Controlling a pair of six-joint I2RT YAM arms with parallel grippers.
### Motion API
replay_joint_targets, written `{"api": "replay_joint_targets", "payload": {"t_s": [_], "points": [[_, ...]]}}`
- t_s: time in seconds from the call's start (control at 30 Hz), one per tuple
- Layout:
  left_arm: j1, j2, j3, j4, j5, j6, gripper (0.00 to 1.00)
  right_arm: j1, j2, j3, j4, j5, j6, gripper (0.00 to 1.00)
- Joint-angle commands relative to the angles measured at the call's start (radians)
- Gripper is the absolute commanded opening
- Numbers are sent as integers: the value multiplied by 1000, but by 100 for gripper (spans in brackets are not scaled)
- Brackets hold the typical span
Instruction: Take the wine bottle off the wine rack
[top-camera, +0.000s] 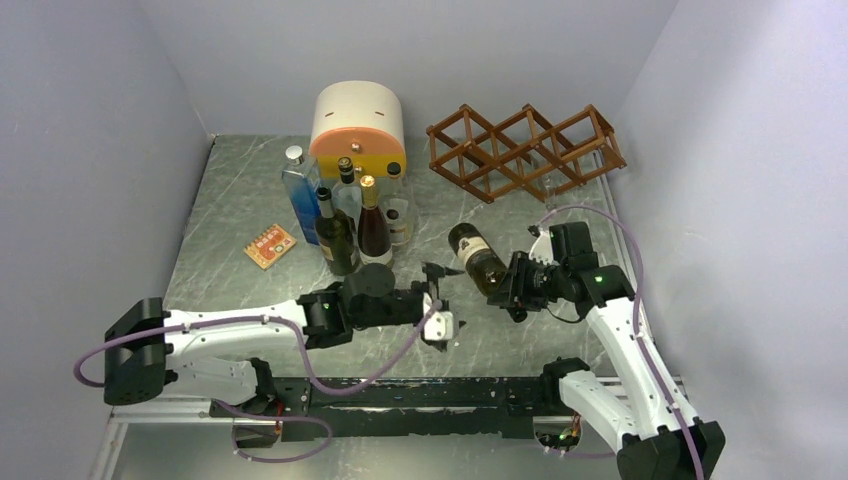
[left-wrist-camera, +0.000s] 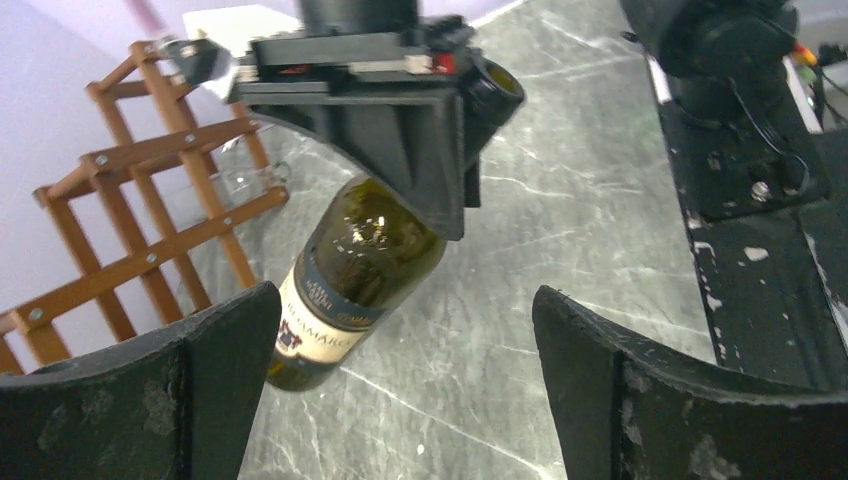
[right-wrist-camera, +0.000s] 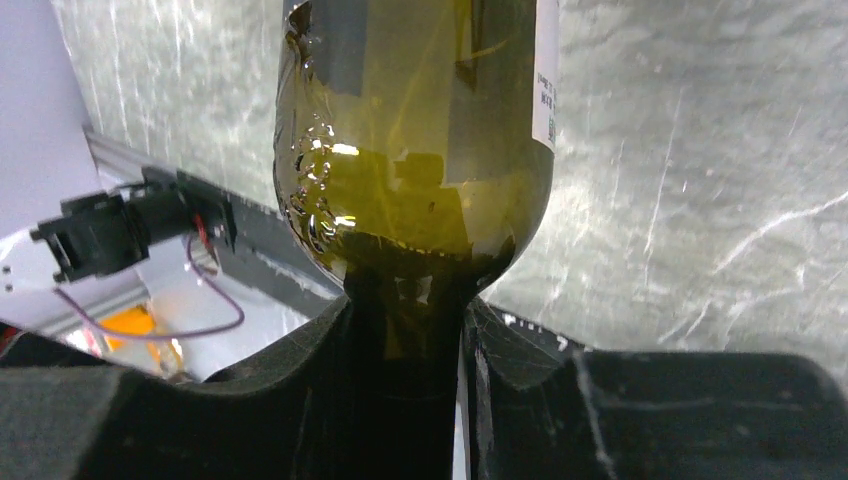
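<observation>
The dark green wine bottle (top-camera: 475, 256) with a cream label is held off the rack, tilted, above the table's middle. My right gripper (top-camera: 516, 283) is shut on its neck; the right wrist view shows the neck (right-wrist-camera: 405, 340) clamped between the pads and the bottle's shoulder above. The reddish-brown wooden wine rack (top-camera: 525, 150) stands at the back right, a clear glass bottle in one of its cells. My left gripper (top-camera: 436, 300) is open and empty, just left of the bottle. The left wrist view shows the bottle (left-wrist-camera: 350, 290) and rack (left-wrist-camera: 130, 220) beyond its spread fingers (left-wrist-camera: 200, 390).
Several upright bottles (top-camera: 350, 215) stand in a cluster at the back centre, in front of a cream-and-orange rounded box (top-camera: 358, 125). A small orange card (top-camera: 270, 246) lies on the left of the grey marble table (top-camera: 250, 190). Walls close in on three sides.
</observation>
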Motion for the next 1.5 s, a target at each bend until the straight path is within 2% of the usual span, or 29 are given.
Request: {"api": "replay_joint_targets", "payload": {"t_s": [0.0,0.13,0.53,0.73,0.83,0.97,1.13,1.17,1.23,1.3,1.37,1.47], "points": [[-73,53,-11,-10,-61,128,99,-1,-15,89,-118,-126,-121,0],[-136,113,-18,27,-198,161,99,9,-28,66,-176,-202,-188,0],[-215,235,1,112,-396,158,99,123,-30,33,-173,-273,-176,0],[-216,276,23,108,-444,150,100,259,-20,9,-75,-243,-68,0],[-216,290,35,92,-467,146,96,326,-13,10,-44,-224,-34,0],[-216,302,46,79,-493,144,86,358,1,11,-39,-208,-30,0],[-216,299,46,77,-503,144,50,369,1,23,-54,-173,-47,0],[-217,295,44,81,-504,144,44,369,-3,32,-60,-157,-52,2],[-216,290,39,86,-507,144,27,369,-15,52,-75,-125,-57,17],[-217,287,36,92,-513,144,13,370,-30,73,-89,-93,-65,37],[-217,284,34,95,-512,143,7,370,-47,103,-122,-45,-69,54],[-217,276,33,92,-503,139,7,369,-69,149,-180,38,-77,73]]}}
